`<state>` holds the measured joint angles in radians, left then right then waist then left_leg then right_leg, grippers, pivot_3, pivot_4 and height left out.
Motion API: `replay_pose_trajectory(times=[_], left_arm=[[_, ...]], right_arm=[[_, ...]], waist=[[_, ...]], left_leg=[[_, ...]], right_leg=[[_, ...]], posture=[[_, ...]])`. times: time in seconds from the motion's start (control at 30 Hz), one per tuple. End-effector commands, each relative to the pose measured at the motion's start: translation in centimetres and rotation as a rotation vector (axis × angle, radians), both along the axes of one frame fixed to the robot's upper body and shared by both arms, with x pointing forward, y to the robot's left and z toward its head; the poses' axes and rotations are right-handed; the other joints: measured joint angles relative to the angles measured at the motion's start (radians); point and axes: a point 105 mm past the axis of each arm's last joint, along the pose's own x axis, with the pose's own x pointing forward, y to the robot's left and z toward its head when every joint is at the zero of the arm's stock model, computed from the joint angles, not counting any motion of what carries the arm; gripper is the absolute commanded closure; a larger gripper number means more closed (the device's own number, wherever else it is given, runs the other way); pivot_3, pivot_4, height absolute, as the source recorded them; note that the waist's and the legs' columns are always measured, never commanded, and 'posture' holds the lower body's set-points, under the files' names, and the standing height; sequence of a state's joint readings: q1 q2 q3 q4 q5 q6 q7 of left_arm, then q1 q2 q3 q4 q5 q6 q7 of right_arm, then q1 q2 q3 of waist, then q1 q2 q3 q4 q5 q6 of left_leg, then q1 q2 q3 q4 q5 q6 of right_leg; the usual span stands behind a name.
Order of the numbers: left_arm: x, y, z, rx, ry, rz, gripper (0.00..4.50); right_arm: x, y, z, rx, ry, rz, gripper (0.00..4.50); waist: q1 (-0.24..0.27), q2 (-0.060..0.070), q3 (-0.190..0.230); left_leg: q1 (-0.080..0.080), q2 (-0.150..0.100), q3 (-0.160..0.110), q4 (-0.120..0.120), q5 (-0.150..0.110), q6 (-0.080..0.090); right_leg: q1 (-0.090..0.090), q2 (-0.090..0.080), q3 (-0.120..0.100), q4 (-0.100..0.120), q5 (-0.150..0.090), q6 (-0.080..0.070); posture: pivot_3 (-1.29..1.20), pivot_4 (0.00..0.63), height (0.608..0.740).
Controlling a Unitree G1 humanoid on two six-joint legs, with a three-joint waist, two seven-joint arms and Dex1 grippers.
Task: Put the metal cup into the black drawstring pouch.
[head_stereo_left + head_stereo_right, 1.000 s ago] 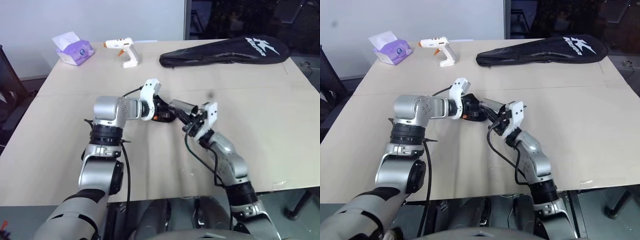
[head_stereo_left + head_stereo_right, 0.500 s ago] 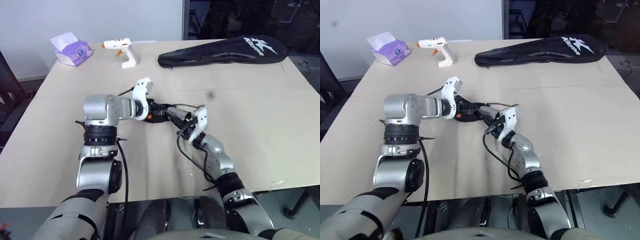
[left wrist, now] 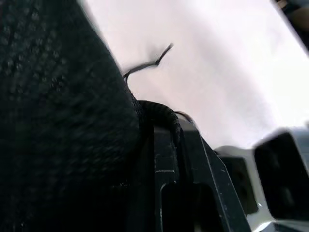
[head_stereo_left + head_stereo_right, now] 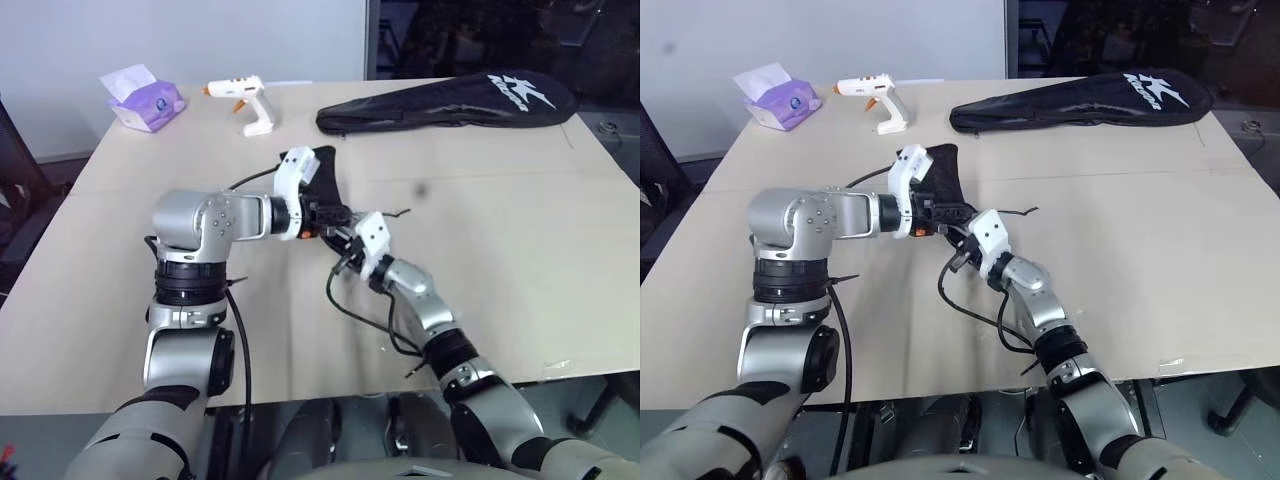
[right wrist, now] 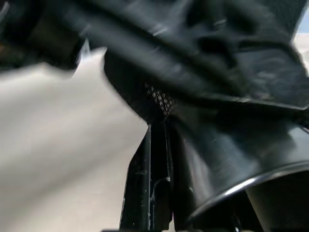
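Observation:
The black drawstring pouch [image 4: 322, 172] hangs off the table near its middle, with my left gripper [image 4: 326, 212] shut on its lower edge. Its mesh fabric [image 3: 58, 121] lies against one finger [image 3: 169, 164], and a thin cord [image 4: 395, 213] trails to the right. Just right of the left gripper, my right gripper [image 4: 342, 234] is shut on the metal cup [image 5: 231, 159]. The cup's rim sits close under the pouch fabric [image 5: 159, 96]. Whether the cup's end is inside the pouch mouth I cannot tell. In the head views the cup is hidden between the two grippers.
A long black racket bag [image 4: 450, 100] lies along the table's far right. A white glue gun [image 4: 245, 100] and a purple tissue pack [image 4: 145, 98] sit at the far left. The tan table [image 4: 520, 260] stretches out on both sides of the arms.
My left gripper has lifted the pouch, which now stands up above it. My right gripper has carried the cup leftward, close against the pouch.

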<state>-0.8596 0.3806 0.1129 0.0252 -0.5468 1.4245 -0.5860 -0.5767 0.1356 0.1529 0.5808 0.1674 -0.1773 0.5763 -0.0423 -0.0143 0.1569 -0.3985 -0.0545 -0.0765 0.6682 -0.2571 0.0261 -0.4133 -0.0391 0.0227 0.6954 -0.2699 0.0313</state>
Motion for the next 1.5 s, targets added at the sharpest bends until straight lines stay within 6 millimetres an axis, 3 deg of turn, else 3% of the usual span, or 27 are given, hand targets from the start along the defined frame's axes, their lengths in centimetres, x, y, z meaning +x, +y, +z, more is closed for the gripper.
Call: replay_pose_trajectory(times=[0.03,0.17,0.23,0.37,0.53,0.57,0.67,0.8,0.9,0.97,1.17,1.2,1.3,1.43,1.5], left_arm=[[-0.5,-0.7,1.0,-0.082,0.02,-0.048,4.5],[0.3,0.1,1.2,-0.103,0.01,0.005,4.5],[0.4,-0.2,1.7,-0.133,0.02,-0.002,4.5],[-0.2,-2.0,3.4,-0.227,0.037,-0.067,4.5],[-1.0,-2.9,3.9,-0.246,0.073,-0.115,4.5],[-1.1,-2.8,3.8,-0.248,0.082,-0.116,4.5],[-1.3,-2.2,2.9,-0.233,0.102,-0.097,4.5],[-1.8,-2.2,1.9,-0.244,0.13,-0.108,4.5],[-2.0,-3.3,2.3,-0.274,0.124,-0.128,4.5],[-1.7,-3.4,2.7,-0.299,0.125,-0.114,4.5],[-1.2,-3.9,3.8,-0.414,0.166,-0.117,4.5],[-1.3,-4.0,3.8,-0.421,0.169,-0.125,4.5],[-1.5,-4.3,3.5,-0.433,0.191,-0.126,4.5],[-1.3,-4.2,2.6,-0.42,0.226,-0.096,4.5],[-1.3,-3.5,1.4,-0.374,0.25,-0.065,4.5]], right_arm=[[1.0,-0.6,5.6,0.246,-0.031,-0.028,4.42],[1.0,-1.9,7.0,0.394,0.022,-0.009,4.42],[0.9,-1.9,7.3,0.389,0.021,0.004,4.42],[0.5,0.4,6.2,0.159,-0.068,0.023,4.42],[0.4,2.0,3.8,-0.201,-0.262,-0.012,4.42],[0.4,1.9,3.7,-0.192,-0.261,-0.018,4.42],[0.9,0.6,5.3,0.064,-0.127,-0.062,4.42],[0.9,-0.4,7.0,0.207,-0.085,-0.03,4.42],[-0.4,1.7,5.5,-0.143,-0.311,0.029,4.42],[-1.0,2.4,4.8,-0.25,-0.389,0.072,4.42],[-0.6,1.4,7.2,0.117,-0.153,0.059,4.42],[-0.8,1.5,6.9,0.057,-0.185,0.07,4.42],[-2.6,3.2,2.7,-0.398,-0.401,0.196,4.42],[-2.0,2.5,1.7,-0.536,-0.443,0.195,4.42],[-1.4,1.6,3.2,-0.424,-0.378,0.158,4.42]], waist=[[0.002,0.0,0.0],[0.001,0.0,0.0],[-0.001,0.0,0.0],[-0.002,0.0,0.0],[-0.003,0.0,0.0],[-0.002,0.0,0.0],[-0.001,0.0,0.0],[0.0,0.0,0.0],[-0.001,0.0,0.0],[-0.001,0.0,0.0],[-0.002,0.0,0.001],[0.0,0.0,0.001],[0.003,0.0,0.0],[-0.002,-0.001,0.001],[-0.003,-0.001,0.001]], left_leg=[[0.0,0.0,0.0,0.0,0.0,0.0],[0.0,0.0,0.0,0.0,0.0,0.0],[0.0,0.0,0.0,0.0,0.0,0.0],[0.0,0.0,0.0,0.0,0.0,0.0],[0.0,0.0,0.0,-0.001,0.0,0.0],[0.0,0.0,0.0,-0.001,0.0,0.0],[0.0,0.0,0.0,-0.001,0.0,0.0],[-0.001,0.0,0.0,0.0,0.0,0.0],[-0.001,0.0,-0.001,-0.001,0.0,0.0],[0.0,0.0,0.0,-0.001,0.0,0.0],[-0.001,0.001,0.0,-0.001,0.0,-0.001],[-0.001,0.001,0.0,-0.001,0.0,-0.001],[-0.001,-0.001,-0.001,0.0,0.0,0.0],[-0.001,0.0,-0.001,-0.001,0.0,-0.001],[-0.001,0.0,-0.001,-0.001,0.0,-0.001]], right_leg=[[0.0,0.0,0.0,0.0,0.0,0.0],[0.0,0.0,0.0,0.0,0.0,0.0],[0.0,0.0,0.0,0.0,0.0,0.0],[0.0,0.0,0.0,0.0,0.0,0.0],[-0.001,0.0,0.0,0.0,0.0,0.0],[-0.001,0.0,0.0,0.0,0.0,0.0],[0.0,0.0,0.0,0.0,0.0,0.0],[0.0,0.0,0.0,-0.001,0.0,0.0],[0.0,0.0,-0.001,-0.001,0.0,0.0],[0.0,0.0,0.0,-0.001,0.0,0.0],[0.0,0.001,-0.001,-0.001,0.0,0.0],[0.0,0.0,-0.001,-0.001,0.0,0.0],[0.0,-0.001,0.0,-0.001,0.0,0.0],[0.0,0.0,-0.001,-0.001,0.0,0.0],[-0.001,0.0,0.0,0.0,0.0,0.0]], posture=[[0.0,0.15,0.74],[0.0,0.15,0.74],[0.0,0.15,0.74],[0.0,0.15,0.74],[0.0,0.15,0.74],[0.0,0.15,0.74],[0.0,0.15,0.74],[0.0,0.15,0.74],[0.0,0.15,0.74],[0.0,0.15,0.74],[0.0,0.15,0.74],[0.0,0.15,0.74],[0.0,0.15,0.74],[0.0,0.15,0.74],[0.0,0.15,0.74]])
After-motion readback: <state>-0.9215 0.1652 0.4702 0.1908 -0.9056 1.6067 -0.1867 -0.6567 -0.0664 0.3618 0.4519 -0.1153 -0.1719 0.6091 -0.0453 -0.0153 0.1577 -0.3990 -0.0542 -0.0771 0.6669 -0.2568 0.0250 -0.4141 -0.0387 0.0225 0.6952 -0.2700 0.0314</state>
